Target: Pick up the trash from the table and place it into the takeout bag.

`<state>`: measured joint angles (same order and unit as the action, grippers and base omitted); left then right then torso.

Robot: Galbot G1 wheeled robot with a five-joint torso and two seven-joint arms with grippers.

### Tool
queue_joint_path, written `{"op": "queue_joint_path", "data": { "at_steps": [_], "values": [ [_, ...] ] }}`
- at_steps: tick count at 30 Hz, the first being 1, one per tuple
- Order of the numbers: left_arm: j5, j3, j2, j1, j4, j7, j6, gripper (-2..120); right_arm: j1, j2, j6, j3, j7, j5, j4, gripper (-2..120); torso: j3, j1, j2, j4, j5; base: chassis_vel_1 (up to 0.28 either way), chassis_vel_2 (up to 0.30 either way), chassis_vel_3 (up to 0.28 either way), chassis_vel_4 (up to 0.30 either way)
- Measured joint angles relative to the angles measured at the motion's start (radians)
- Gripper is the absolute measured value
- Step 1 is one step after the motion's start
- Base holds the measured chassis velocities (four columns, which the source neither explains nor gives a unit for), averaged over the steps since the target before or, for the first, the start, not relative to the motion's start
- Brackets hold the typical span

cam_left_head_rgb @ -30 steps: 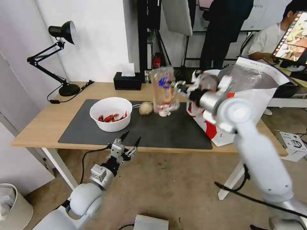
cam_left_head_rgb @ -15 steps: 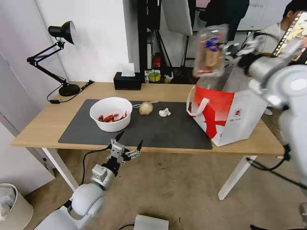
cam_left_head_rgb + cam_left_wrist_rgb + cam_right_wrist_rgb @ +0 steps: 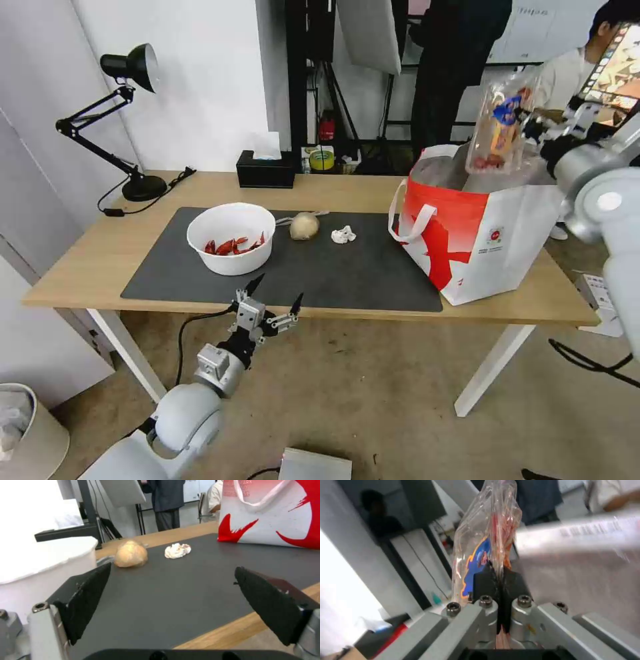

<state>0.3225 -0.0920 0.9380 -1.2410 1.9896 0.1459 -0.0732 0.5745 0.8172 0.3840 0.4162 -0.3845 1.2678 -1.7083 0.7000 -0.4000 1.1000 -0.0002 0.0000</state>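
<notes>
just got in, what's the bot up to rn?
Clearing trash off the table into the takeout bag. The right claw is shut on the clear plastic tray, holding it over the bag's open top. The white bowl of crayfish shells, the beige lump and the crumpled tissue sit on the dark mat. The left claw is open at the table's near edge, holding nothing.

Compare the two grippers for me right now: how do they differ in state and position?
The right gripper is shut on the clear plastic tray, held up over the takeout bag; the left gripper is open and holds nothing. The right gripper is raised above the table; the left gripper sits low at the table's near edge, facing the beige lump and crumpled tissue.
</notes>
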Motion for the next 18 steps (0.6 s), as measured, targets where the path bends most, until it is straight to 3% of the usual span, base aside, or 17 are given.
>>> {"op": "queue_joint_path", "data": {
  "at_steps": [8,18],
  "values": [
    [-0.006,0.006,0.018,0.002,-0.009,0.001,0.000,100,0.028,0.056,0.025,0.008,-0.168,0.129,-0.027,0,0.000,0.000,0.000,0.0003,0.0000,0.000,0.000,0.000,0.000],
    [-0.006,0.016,0.020,0.012,-0.022,0.001,0.001,100,0.006,0.085,0.026,0.012,-0.245,0.238,-0.023,0,0.000,0.000,0.000,0.0003,-0.0001,0.000,0.000,0.000,0.000]
  ]
}}
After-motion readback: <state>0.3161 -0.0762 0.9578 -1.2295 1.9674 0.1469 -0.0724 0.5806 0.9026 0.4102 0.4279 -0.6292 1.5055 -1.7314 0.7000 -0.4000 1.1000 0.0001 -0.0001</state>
